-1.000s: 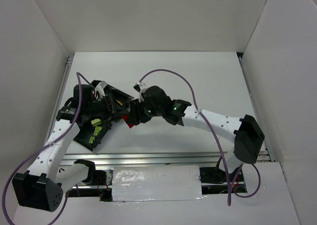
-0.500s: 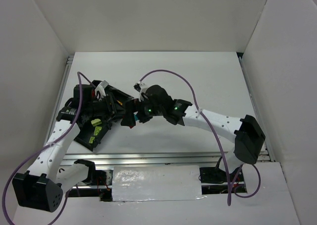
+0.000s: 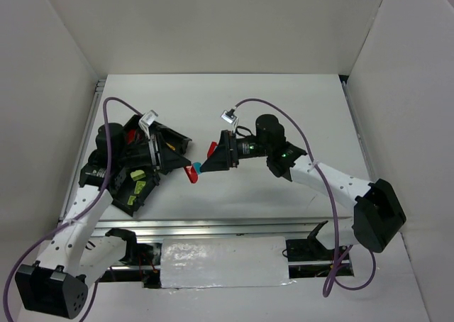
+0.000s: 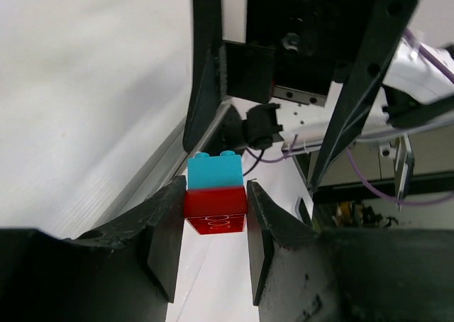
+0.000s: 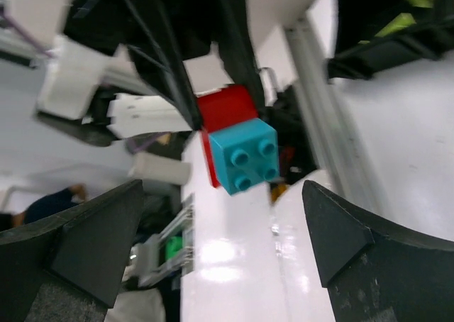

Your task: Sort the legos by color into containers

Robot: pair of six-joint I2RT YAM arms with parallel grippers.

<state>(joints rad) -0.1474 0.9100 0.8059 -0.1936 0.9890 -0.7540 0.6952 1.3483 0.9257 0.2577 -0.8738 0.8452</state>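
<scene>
Two legos are stuck together: a red brick [image 4: 215,210] with a cyan-blue brick [image 4: 215,171] on its far side. My left gripper [image 4: 214,194] is shut on the red brick, its pads on the brick's two sides, holding the pair above the table. In the top view the pair [image 3: 193,170] hangs between the two grippers. My right gripper [image 3: 215,160] faces it from the right, open and a little apart. The right wrist view shows the cyan brick [image 5: 245,156] studs-on, the red brick [image 5: 225,108] behind it, and the right gripper [image 5: 223,208] holding nothing.
The black tray of containers [image 3: 126,200] lies under my left arm at the table's left. A lime green brick [image 3: 140,188] and a yellow one [image 3: 135,174] show in it. A small red piece [image 3: 211,150] shows beside the right gripper's fingers. White walls enclose the table.
My right gripper has opened wide and drawn back to the right, off the brick pair. The left gripper keeps its hold on the red brick, with the cyan one now exposed.
</scene>
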